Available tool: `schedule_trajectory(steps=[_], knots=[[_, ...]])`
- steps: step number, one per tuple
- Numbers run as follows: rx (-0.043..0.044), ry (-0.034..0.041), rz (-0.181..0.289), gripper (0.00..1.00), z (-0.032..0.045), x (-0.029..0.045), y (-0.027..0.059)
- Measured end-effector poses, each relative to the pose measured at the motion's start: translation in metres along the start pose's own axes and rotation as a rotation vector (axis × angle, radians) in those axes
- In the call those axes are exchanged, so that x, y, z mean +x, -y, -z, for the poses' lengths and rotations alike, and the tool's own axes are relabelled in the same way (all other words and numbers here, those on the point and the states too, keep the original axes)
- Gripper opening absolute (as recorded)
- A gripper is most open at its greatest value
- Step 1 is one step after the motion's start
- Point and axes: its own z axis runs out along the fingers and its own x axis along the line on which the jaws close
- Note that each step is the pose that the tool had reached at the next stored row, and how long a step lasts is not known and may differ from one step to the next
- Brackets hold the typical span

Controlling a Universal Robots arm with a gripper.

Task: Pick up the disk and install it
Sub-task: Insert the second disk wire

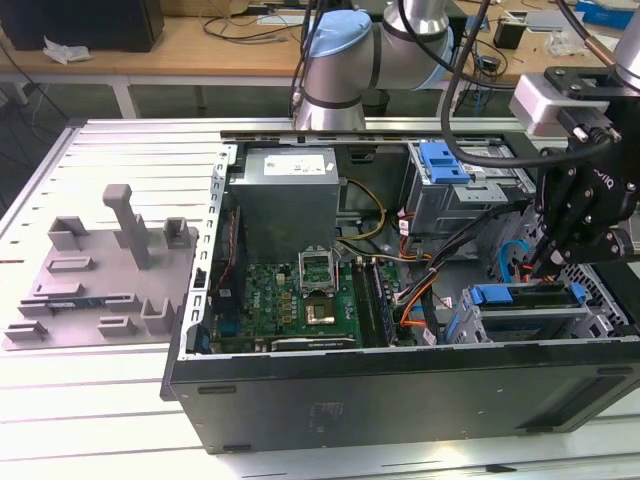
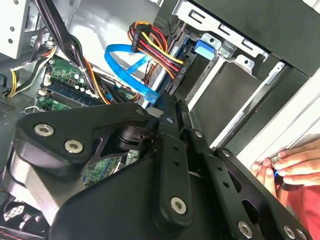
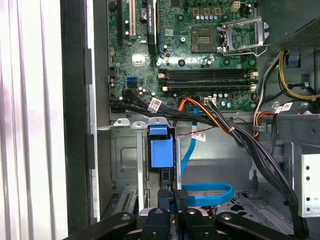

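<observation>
At the drive cage, the gripper (image 3: pixel 170 202) clamps the disk (image 3: pixel 161 152); it should slide straight along the bay rails.

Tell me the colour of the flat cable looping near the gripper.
Bright blue cable, best in the first wrist view.

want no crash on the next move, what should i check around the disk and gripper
1. Disk in the drive cage slot: ok, its blue frame sits in the slot.
2. Disk fully seated: cannot tell.
3. Gripper hold on the disk: cannot tell.
4. Blue cable clear of the gripper: not ok, it loops right beside it.
5. Hand away from the case: not ok, a person's hand is close by its edge.
</observation>
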Motion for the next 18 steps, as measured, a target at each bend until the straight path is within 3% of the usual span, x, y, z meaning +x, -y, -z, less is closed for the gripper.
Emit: schedule_trajectory(steps=[13,18], knots=[[0.0065,0.0208,0.009,0.16,-0.0050,0.0001,0.0010],[0.0066,0.0213,0.009,0.16,-0.0052,0.0003,0.0009]])
